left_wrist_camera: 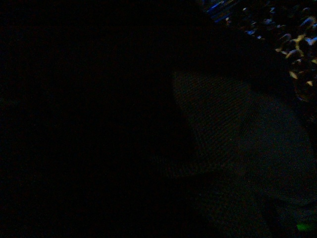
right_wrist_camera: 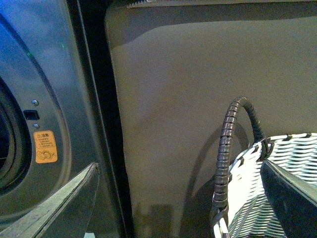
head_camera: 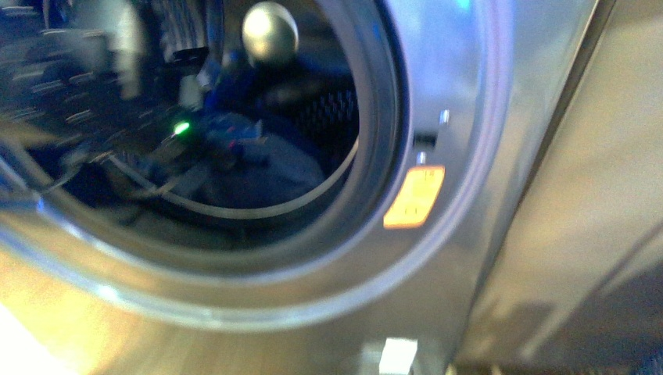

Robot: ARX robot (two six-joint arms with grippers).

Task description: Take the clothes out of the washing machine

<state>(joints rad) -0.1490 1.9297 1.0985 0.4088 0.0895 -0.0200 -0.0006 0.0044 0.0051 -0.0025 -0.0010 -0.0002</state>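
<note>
In the blurred front view, the washing machine (head_camera: 469,94) is seen close up, and dark blue clothes (head_camera: 285,168) are heaped inside its drum. The left arm (head_camera: 184,133), marked by a green light, is placed in the drum above them. Whether the left fingers are clenched or released cannot be told. The left wrist view is dark. In the right wrist view, the right fingers (right_wrist_camera: 64,198) are spread wide and empty, outside the machine, with a woven basket (right_wrist_camera: 292,148) beside them.

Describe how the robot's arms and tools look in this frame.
Right tool: two flat, wedge-shaped grey fingers, plain, no markings visible. Left arm: blurred dark shape carrying a small green light. The left wrist view is dark.
</note>
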